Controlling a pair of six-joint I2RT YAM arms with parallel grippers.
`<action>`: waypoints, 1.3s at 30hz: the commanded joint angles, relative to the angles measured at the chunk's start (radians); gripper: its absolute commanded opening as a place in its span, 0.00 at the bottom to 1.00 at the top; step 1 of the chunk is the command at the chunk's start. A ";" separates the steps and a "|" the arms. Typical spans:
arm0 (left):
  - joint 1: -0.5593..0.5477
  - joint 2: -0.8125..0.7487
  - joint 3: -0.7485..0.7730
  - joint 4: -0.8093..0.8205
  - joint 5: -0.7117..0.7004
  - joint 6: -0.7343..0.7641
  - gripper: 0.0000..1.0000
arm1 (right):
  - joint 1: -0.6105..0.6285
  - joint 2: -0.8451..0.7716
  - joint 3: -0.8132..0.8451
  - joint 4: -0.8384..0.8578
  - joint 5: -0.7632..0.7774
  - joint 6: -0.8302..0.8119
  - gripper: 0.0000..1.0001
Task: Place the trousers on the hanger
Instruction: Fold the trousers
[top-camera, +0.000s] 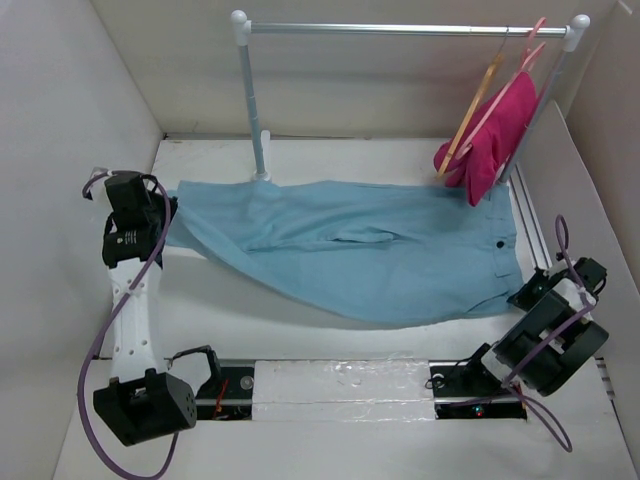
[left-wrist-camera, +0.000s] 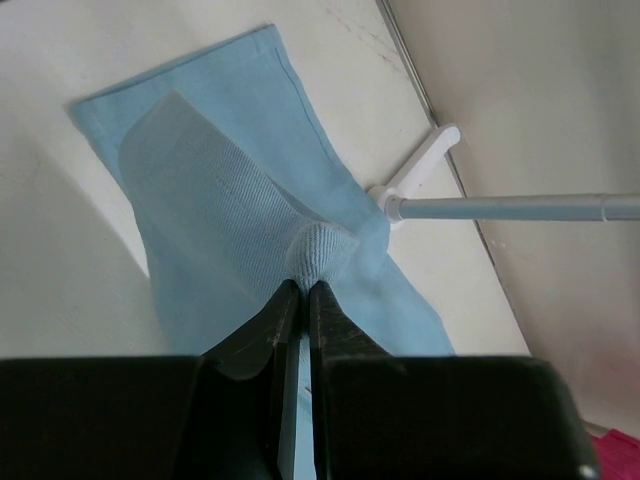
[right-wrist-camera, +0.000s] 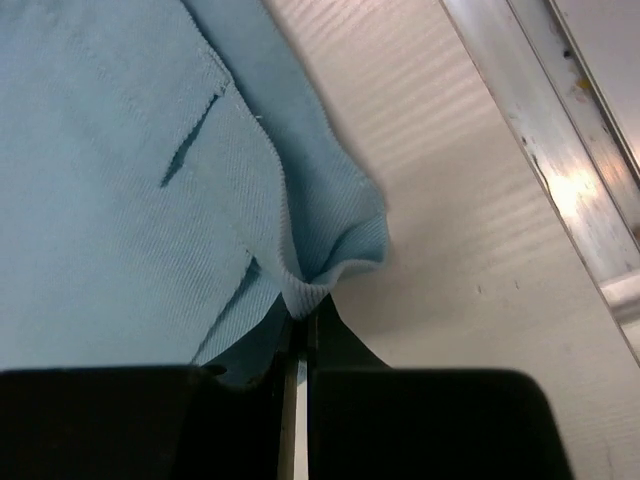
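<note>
- L claw (left-wrist-camera: 303, 290): clenched on a small nub of the sky-blue trousers (top-camera: 350, 250) near the cuff end; rest of that leg draping down to worktop (top-camera: 230, 320).
- R claw (right-wrist-camera: 303, 318): clenched on the waistband corner, cloth folded over at the tips; pocket slit just up-left of the pinch.
- Trousers: spread across mid worktop, cuffs left, waist w/ button right; not on any hanger yet.
- Tan wooden hanger (top-camera: 476, 105): hung tilted on the rail (top-camera: 400, 29) at far right, just beside the pink hanger (top-camera: 528, 58) w/ magenta garment (top-camera: 497, 135); well apart from both claws.
- Step in hand, prob.: lift cloth by both ends, carry toward hanger.
- To do it well: raise both claws together, keep cloth lightly taut betw. them, no sag dragging. Both pinches look shallow, esp. R at the very edge, so slow lift, no jerks, else slip likely.
- Edges: rail post (top-camera: 252, 100) & its foot (left-wrist-camera: 420, 165) just beside the leg on the far side; snag risk if swung back. Metal track (right-wrist-camera: 560, 170) near R claw on its outer side, side wall (top-camera: 600, 180) close beyond.
- Room: bare worktop strip betw. trousers & arm bases; open air over the cloth up to the rail. Tight at far-right corner, w/ hangers, garment & wall crowded together. Approach from left/near side looks safest.
</note>
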 joint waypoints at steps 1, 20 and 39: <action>-0.002 -0.037 0.110 -0.012 -0.095 0.018 0.00 | -0.019 -0.159 0.084 -0.155 0.044 -0.044 0.00; -0.073 0.002 0.353 -0.219 -0.498 0.078 0.00 | 0.497 -0.299 0.722 -0.758 0.822 -0.101 0.00; -0.073 0.364 0.273 -0.053 -0.696 0.224 0.00 | 0.383 0.424 0.977 -0.287 0.294 -0.087 0.00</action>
